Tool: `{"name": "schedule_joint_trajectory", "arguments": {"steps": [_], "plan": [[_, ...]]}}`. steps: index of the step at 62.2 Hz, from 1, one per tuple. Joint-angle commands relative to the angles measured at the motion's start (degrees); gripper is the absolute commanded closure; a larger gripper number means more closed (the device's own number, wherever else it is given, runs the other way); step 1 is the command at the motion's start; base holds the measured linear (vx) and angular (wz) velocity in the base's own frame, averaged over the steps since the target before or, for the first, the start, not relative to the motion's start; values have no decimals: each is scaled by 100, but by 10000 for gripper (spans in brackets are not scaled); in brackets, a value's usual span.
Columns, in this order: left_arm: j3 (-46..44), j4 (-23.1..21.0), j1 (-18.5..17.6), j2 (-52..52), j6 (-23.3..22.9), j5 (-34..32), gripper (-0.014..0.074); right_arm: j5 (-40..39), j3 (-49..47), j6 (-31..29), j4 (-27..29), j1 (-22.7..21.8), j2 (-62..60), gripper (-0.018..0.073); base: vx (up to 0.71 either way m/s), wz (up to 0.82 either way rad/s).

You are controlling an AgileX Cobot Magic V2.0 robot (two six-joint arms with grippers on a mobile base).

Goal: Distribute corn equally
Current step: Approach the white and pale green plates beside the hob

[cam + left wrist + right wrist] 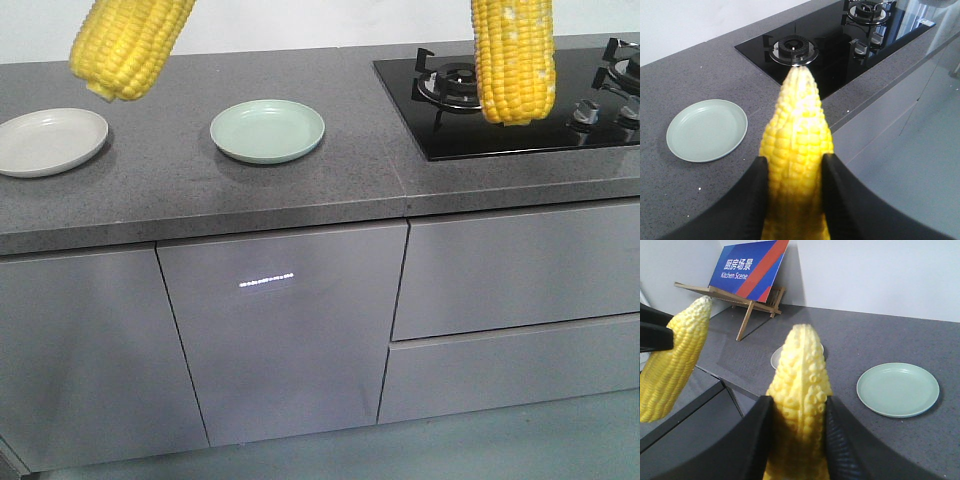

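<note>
Two yellow corn cobs hang above the grey counter. In the front view, one cob (pixel 130 45) is above the left side, between the white plate (pixel 50 140) and the green plate (pixel 267 130). The other cob (pixel 513 60) hangs over the stove (pixel 450 120). Both grippers are cut off by the top edge there. My left gripper (pixel 795 170) is shut on its corn (pixel 797 125), tip pointing away. My right gripper (pixel 799 412) is shut on its corn (pixel 802 370). The left arm's cob (pixel 675 365) shows at the left of the right wrist view.
The black gas stove (pixel 830 55) with burners and knobs fills the counter's right end. Both plates, green (pixel 897 389) and white (pixel 776 358), have nothing on them. A blue "Kitchen Scene" sign (pixel 747 265) on a wooden stand sits at the far left. Cabinet fronts drop below the counter edge.
</note>
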Motion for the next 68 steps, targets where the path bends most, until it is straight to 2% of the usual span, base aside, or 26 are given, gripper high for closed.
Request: {"name": "schedule_joint_trajectory", "arguments": {"steps": [1,68], "plan": [[-130,-50,-15,-208,0,-227,603,-241,-173,-36,348,-31,-201,566,6,2],[-130,-50,-15,-208,0,-227,603,-223,-173,-36,348,-31,-201,566,7,7]]}}
